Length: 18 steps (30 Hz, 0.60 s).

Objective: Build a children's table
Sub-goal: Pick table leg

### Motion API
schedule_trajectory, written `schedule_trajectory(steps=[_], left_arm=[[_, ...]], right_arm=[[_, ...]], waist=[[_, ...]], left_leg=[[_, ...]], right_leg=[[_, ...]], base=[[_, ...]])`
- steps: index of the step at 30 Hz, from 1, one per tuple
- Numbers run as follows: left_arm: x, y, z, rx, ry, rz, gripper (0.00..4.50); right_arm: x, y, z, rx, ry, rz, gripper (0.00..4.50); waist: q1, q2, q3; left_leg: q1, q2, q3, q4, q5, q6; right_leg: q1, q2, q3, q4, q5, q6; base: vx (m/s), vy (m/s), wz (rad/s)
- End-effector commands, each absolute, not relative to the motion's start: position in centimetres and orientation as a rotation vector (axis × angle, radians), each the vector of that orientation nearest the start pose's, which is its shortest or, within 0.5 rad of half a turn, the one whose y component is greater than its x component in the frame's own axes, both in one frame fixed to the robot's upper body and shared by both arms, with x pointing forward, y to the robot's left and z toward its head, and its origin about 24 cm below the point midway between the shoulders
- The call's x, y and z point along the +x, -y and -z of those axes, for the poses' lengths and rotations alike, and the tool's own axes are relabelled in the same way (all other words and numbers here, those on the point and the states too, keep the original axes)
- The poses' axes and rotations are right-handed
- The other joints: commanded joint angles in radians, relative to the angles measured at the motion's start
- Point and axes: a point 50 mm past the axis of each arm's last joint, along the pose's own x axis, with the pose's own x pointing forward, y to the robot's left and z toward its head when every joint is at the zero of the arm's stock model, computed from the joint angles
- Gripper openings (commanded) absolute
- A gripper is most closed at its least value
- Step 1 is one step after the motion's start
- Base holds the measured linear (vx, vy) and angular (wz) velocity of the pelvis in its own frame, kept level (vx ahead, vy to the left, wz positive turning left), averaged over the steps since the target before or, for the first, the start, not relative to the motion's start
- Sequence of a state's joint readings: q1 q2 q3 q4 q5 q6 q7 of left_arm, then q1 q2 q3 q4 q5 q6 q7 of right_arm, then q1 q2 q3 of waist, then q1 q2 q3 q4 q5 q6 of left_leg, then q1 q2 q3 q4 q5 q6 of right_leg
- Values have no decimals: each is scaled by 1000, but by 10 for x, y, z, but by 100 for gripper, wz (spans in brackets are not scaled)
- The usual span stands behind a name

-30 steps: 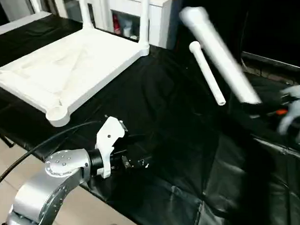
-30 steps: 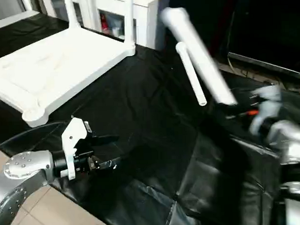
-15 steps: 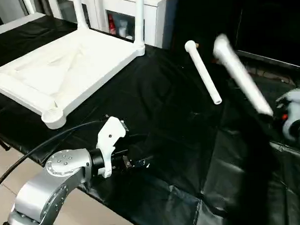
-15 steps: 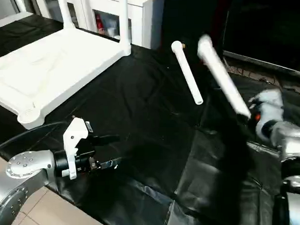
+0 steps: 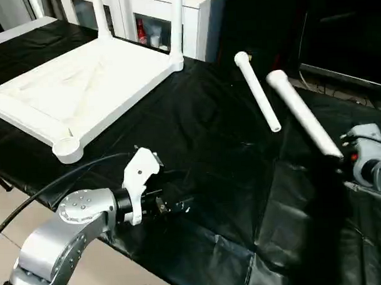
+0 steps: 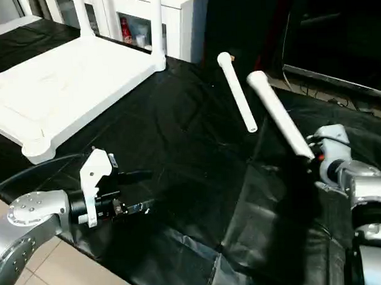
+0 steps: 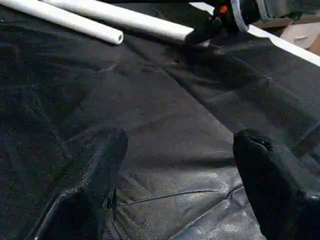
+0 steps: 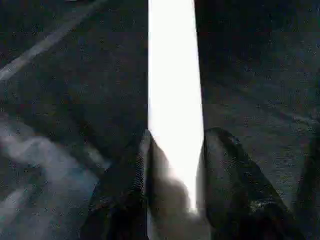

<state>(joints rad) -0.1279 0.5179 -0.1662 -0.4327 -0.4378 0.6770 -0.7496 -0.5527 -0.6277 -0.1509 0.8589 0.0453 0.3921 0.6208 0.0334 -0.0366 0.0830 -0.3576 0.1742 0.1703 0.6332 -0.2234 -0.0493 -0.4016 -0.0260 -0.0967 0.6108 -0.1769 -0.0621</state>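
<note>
Leg — thick end away, slanted

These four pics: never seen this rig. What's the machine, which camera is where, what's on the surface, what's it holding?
It is a humanoid robot with two silver arms, each ending in a two-fingered black gripper, putting a children's table together. Two pictures come from a stereo camera on its head, looking down over the forearms; the other two come from cameras on the wrists, looking along each gripper's fingers. On the black-covered surface lies the white table top, underside up, with two legs already standing in its far corners. A loose leg lies on the cover. The right gripper is closed on the narrow end of another leg. The left gripper is open and empty, low over the cover.
</note>
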Motion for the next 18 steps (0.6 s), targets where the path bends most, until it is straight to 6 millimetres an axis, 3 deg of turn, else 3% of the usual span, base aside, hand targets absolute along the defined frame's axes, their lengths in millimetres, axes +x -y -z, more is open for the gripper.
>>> schedule_trajectory(steps=[1,9,16,18], left_arm=[[229,-131,-104,95,-294,1084,382],[230,-132,-105,99,-295,1083,382],[229,-132,-105,100,-296,1082,382],[230,-132,-105,101,-298,1081,382]], right_arm=[[309,318,-48,-134,-670,-188,124],[311,306,-57,-192,-670,-303,123],[306,301,-56,-217,-686,-345,123],[304,301,-55,-216,-690,-356,123]], waist=[[3,-4,-74],[4,-3,-72],[6,-3,-74],[7,-3,-71]], left_leg=[[-3,47,-15,-62,-71,86],[-2,47,-16,-62,-74,84],[-1,50,-17,-64,-64,86],[-2,48,-16,-64,-73,83]], right_leg=[[59,-104,60,-94,-382,-101],[58,-103,61,-97,-404,-91],[60,-104,63,-92,-364,-109],[60,-105,64,-97,-391,-96]], base=[[0,0,0],[0,0,0],[0,0,0],[0,0,0]])
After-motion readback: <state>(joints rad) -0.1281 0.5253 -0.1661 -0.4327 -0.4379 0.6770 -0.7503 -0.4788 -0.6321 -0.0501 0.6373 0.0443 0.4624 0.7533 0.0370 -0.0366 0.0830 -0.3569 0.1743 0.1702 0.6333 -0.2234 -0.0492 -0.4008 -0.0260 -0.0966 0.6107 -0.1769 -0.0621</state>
